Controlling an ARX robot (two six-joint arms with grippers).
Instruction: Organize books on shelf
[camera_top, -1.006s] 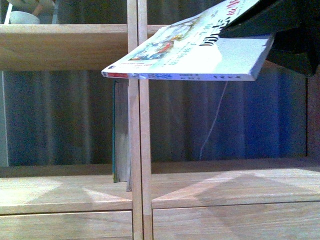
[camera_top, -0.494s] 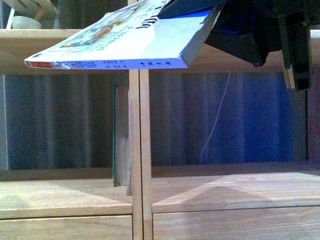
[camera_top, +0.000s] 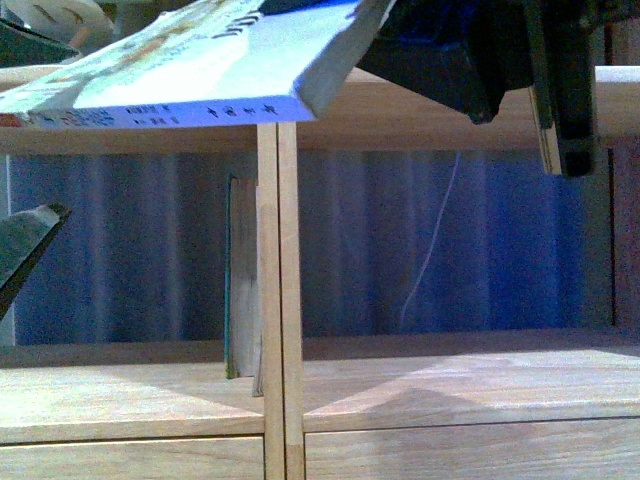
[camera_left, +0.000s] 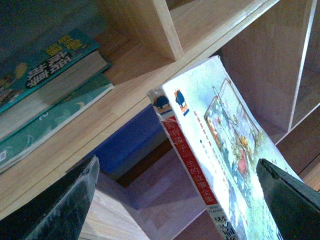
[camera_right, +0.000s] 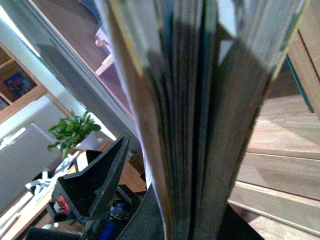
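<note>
Where the paperback (camera_top: 190, 70) hangs tilted before the shelf (camera_top: 275, 300), its spine end juts left past the central divider, and both bays below it stand open. The frame's top cuts off its pale illustrated cover; the spine is red and white. The right end effector (camera_top: 400, 40) is clamped on its page edge. The left end effector (camera_left: 176, 165) has its fingers wide apart, clear of the spine corner. A teal book (camera_top: 240, 290) stands upright against the divider.

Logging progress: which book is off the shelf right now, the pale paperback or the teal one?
The pale paperback, gripped in mid-air by the right gripper; the teal book stands upright against the shelf's divider.
</note>
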